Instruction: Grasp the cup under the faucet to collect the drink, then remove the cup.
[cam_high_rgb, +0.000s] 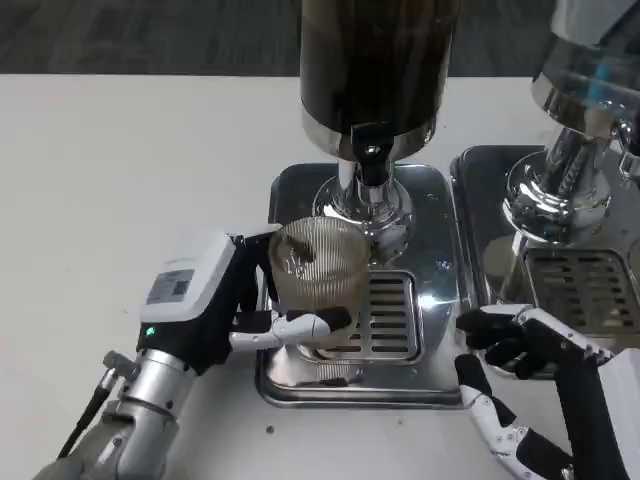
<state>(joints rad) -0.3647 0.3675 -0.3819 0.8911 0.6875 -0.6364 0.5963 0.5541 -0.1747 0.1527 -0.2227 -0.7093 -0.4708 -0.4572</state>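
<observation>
A white tabletop spreads wide and evenly lit; past its far edge lies a dark, textured floor.

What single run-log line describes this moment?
left hand: holds ribbed clear glass cup | cup: over slotted drip tray, below black faucet | right hand: empty, beside tray

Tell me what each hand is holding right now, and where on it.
Left hand grips the ribbed glass cup around its side wall. Right hand holds nothing.

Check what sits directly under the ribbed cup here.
The cup, held by the left hand, sits over the slotted grille of the steel drip tray. Whether its base touches the grille is hidden.
</observation>
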